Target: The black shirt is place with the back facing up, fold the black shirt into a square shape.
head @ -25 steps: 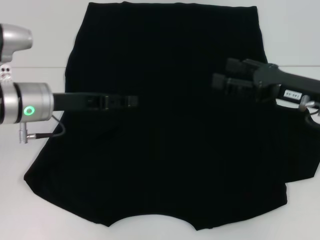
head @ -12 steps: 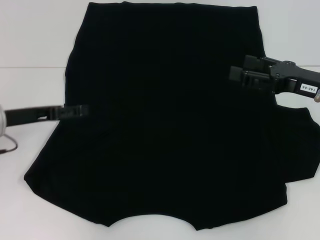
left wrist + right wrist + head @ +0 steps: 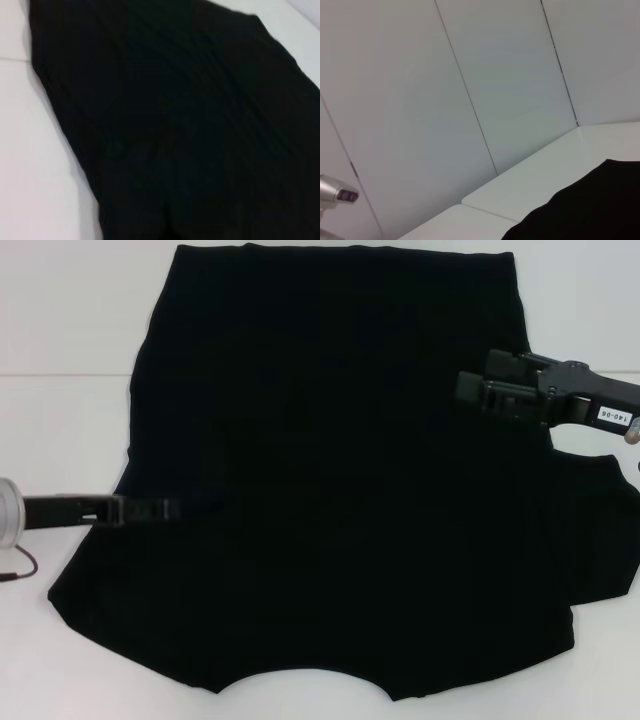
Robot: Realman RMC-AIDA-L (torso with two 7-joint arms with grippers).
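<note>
One black shirt (image 3: 330, 480) flat; 2 grippers: left gripper (image 3: 165, 508), right gripper (image 3: 475, 390).

Both arms reach inward, well apart.
Left gripper (image 3: 150, 508) sits lower; right gripper (image 3: 482, 392) higher, opposite it.

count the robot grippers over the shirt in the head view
2. The left gripper reaches in over the black shirt at its left edge; the right gripper is over its right side, farther back.
</note>
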